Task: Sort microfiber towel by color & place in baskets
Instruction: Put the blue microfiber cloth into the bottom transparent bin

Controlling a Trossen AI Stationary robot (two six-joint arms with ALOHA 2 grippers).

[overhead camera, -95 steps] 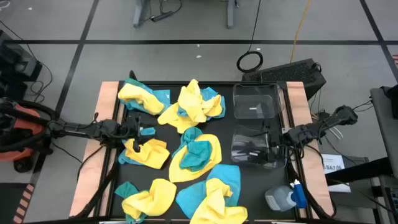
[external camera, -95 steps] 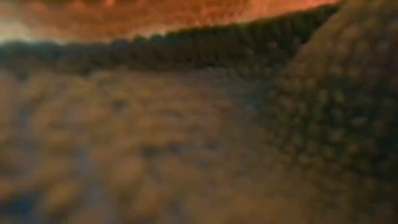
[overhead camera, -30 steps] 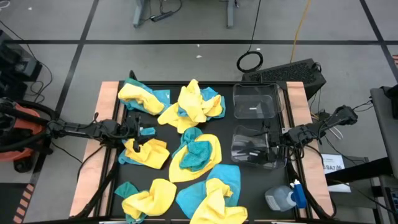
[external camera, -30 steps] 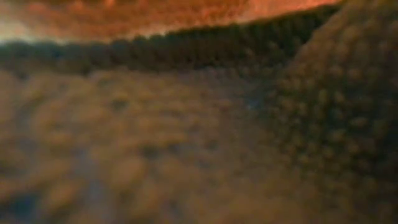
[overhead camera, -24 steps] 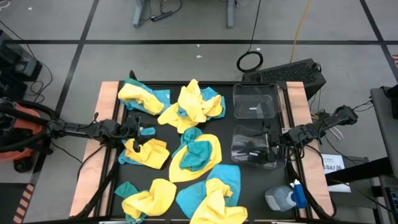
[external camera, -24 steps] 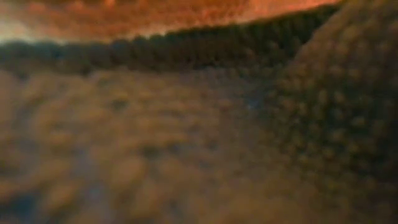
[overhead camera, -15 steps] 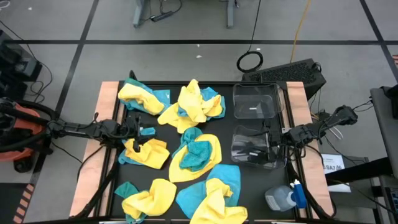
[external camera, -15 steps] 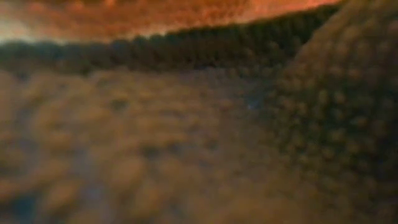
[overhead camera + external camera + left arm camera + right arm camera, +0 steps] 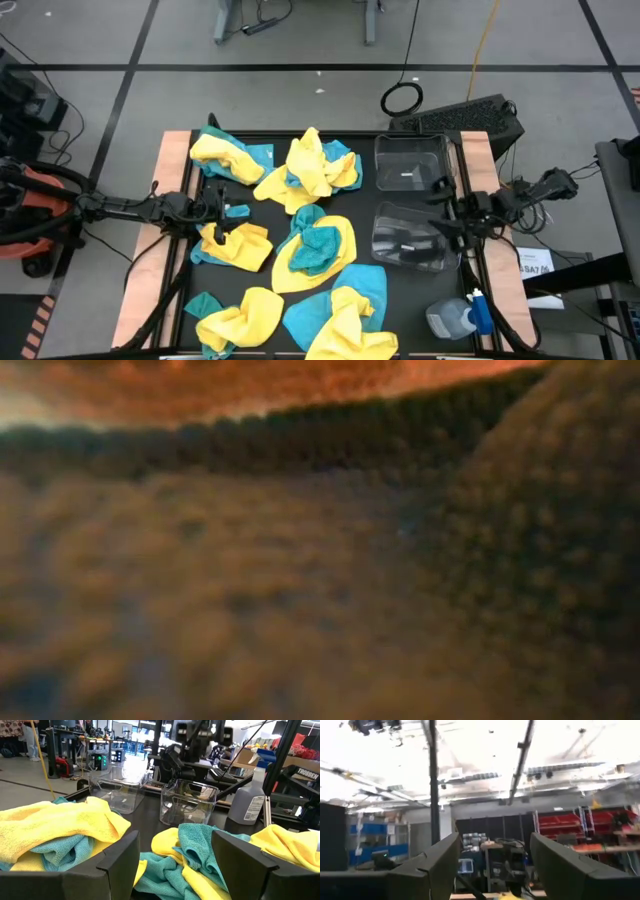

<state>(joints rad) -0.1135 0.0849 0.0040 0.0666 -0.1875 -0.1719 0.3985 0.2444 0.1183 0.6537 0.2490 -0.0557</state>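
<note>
Several yellow and teal microfiber towels lie in heaps on the black table top: a yellow towel at the far left, a yellow heap in the far middle, and a teal towel resting on a yellow one. Two clear baskets stand at the right, the far basket and the near basket. My left gripper is open, low at the left side, with towels just ahead. My right gripper is open at the near basket's right rim, pointing up into the room.
A grey bottle with a blue cap stands at the near right corner. A black keyboard and a cable ring sit beyond the far right edge. A cloth up against the lens fills the low view.
My right gripper has risen from over the near basket, drawn back toward the table's right edge and tipped upward, staying open. The towels and baskets lie as before.
</note>
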